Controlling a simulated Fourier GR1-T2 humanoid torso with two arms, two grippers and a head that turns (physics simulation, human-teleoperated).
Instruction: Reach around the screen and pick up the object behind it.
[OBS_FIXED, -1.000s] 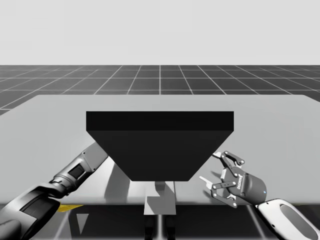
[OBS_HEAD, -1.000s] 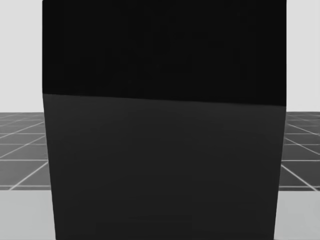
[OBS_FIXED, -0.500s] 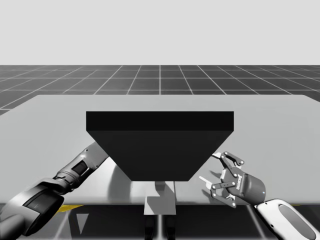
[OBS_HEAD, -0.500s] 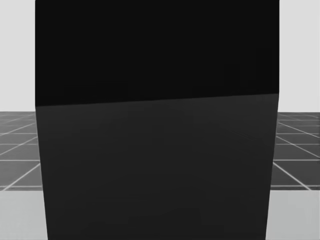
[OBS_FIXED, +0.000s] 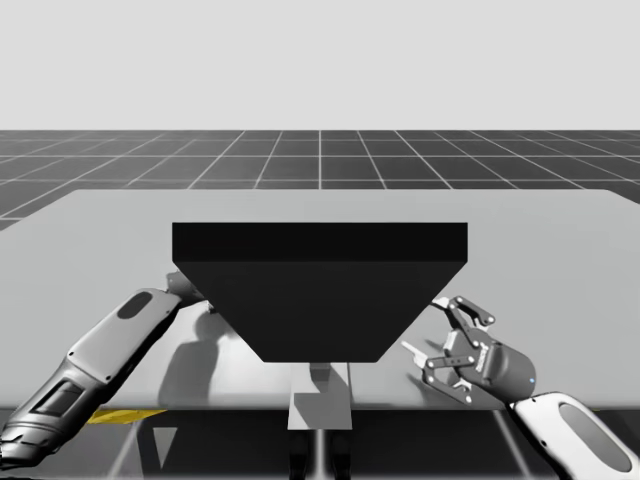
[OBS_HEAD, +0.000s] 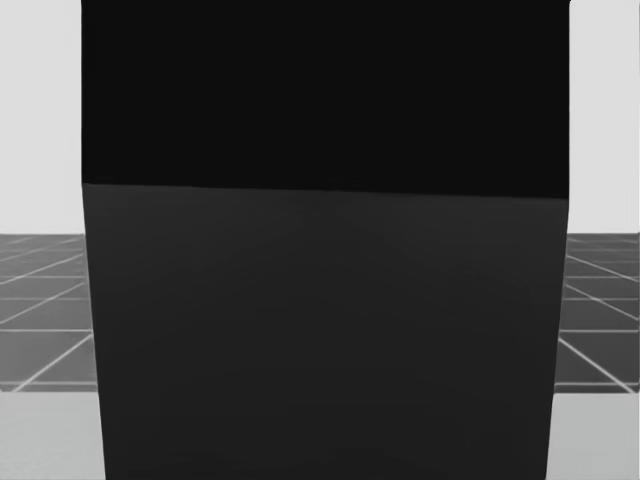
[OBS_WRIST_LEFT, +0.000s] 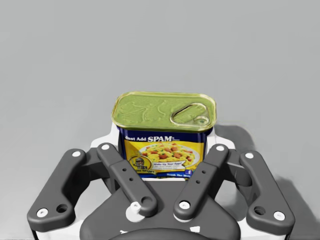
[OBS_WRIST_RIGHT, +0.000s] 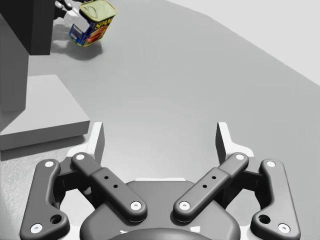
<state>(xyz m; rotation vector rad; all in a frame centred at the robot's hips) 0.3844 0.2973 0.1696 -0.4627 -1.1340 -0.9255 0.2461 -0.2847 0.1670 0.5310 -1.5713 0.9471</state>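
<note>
A blue and yellow rectangular can (OBS_WRIST_LEFT: 164, 112) with a gold pull-tab lid sits between the fingers of my left gripper (OBS_WRIST_LEFT: 164, 145), which is shut on its two sides. In the right wrist view the same can (OBS_WRIST_RIGHT: 92, 24) hangs tilted above the table, its shadow beneath it, beside the black screen (OBS_WRIST_RIGHT: 20, 30). In the high view the screen (OBS_FIXED: 320, 290) hides the can and the left hand; my left arm (OBS_FIXED: 110, 350) runs behind its left edge. My right gripper (OBS_FIXED: 430, 348) stands open and holds nothing, right of the screen near the front edge.
The screen stands on a grey base block (OBS_WRIST_RIGHT: 40, 115) at the middle of the table's front edge. The grey table (OBS_FIXED: 540, 260) stretches wide behind and to both sides. In the head view the screen (OBS_HEAD: 320, 250) blocks nearly everything.
My left forearm has risen and swung, its elbow dropping toward the front left corner. The right gripper has shifted slightly. My head has turned a little.
</note>
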